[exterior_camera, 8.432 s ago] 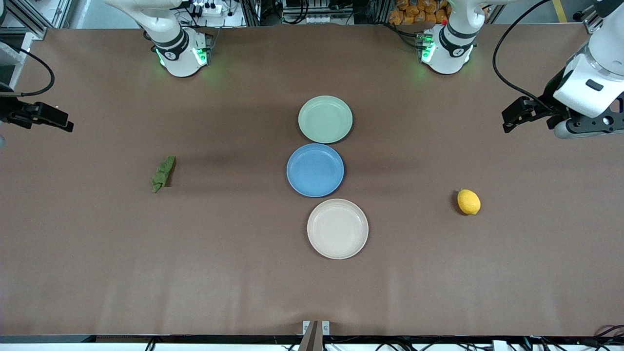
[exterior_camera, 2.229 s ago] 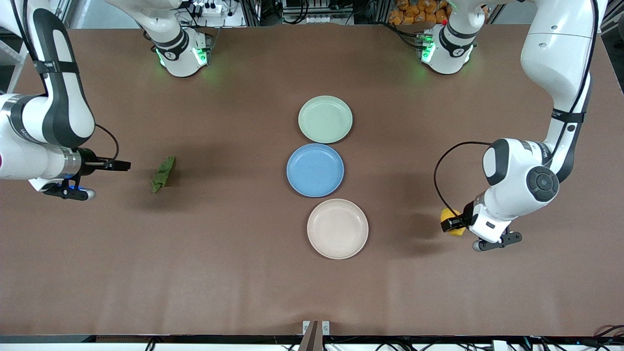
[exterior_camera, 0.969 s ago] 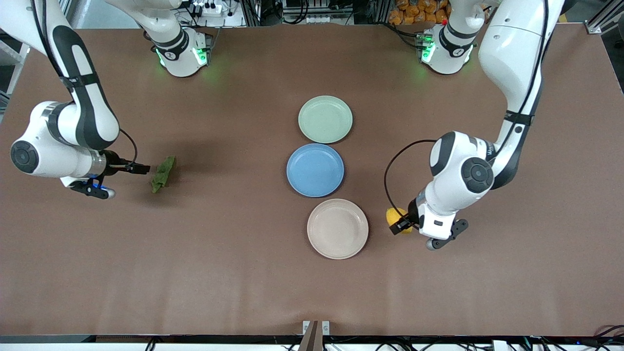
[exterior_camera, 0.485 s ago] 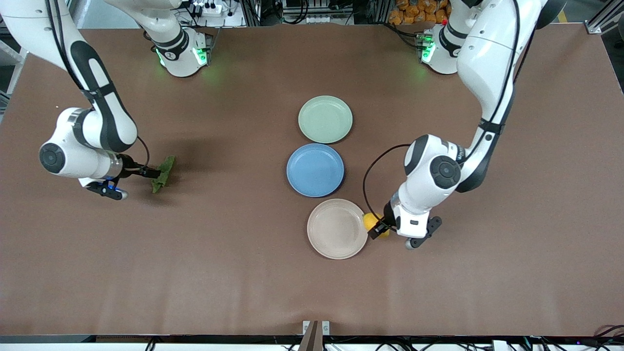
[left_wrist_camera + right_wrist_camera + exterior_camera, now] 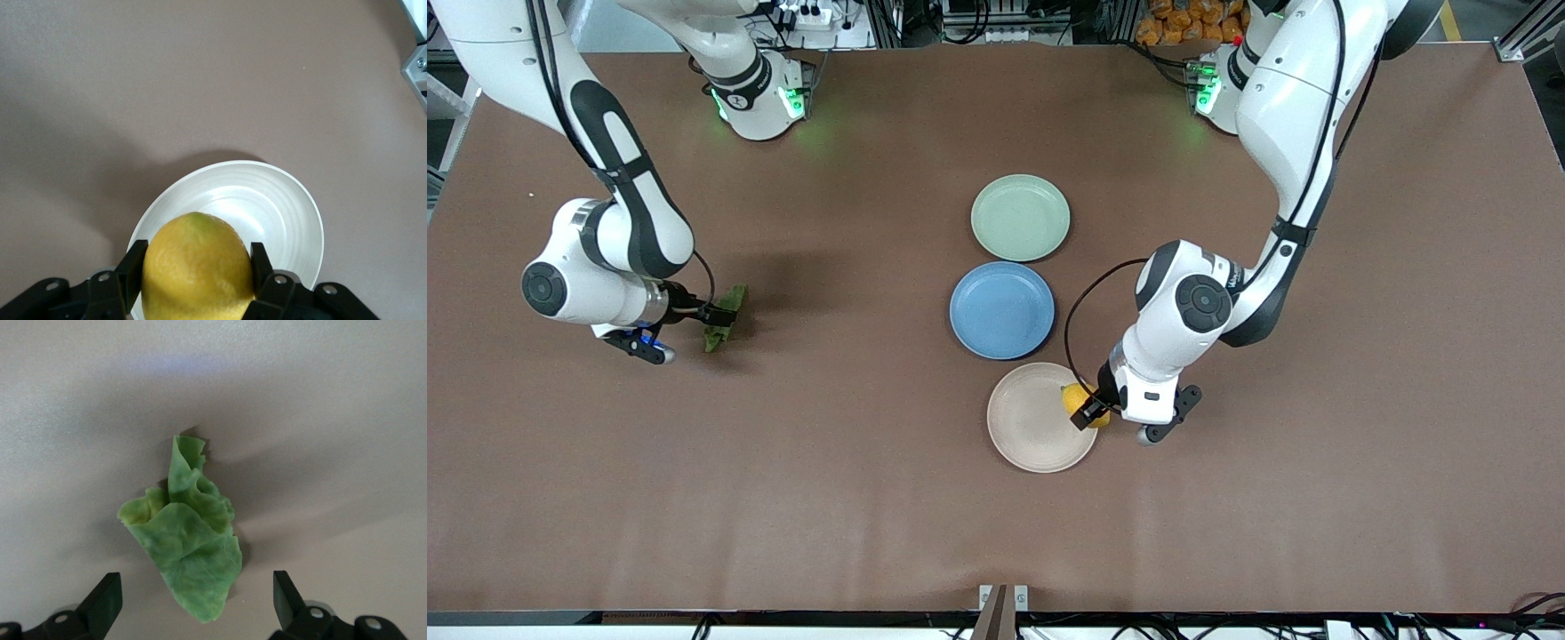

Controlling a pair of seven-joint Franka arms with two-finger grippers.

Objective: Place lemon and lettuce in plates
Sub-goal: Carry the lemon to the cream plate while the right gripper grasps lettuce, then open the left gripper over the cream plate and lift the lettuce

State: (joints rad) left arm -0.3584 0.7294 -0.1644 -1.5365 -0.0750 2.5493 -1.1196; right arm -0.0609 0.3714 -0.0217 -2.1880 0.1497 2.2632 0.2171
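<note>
The lemon [image 5: 1078, 402] has left its first spot on the table toward the left arm's end: the left gripper [image 5: 1089, 412], which at first hung idle high over that end, came down on it, closed its fingers [image 5: 133, 265] around it and has carried it across, so it now hangs over the rim of the beige plate [image 5: 1032, 427], with the plate's hollow just ahead of the fingertips. The right gripper [image 5: 713, 315], at first held high over its own end of the table, has come down and now sits at the lettuce [image 5: 725, 318], fingers [image 5: 103, 600] spread wide to either side of the leaf.
</note>
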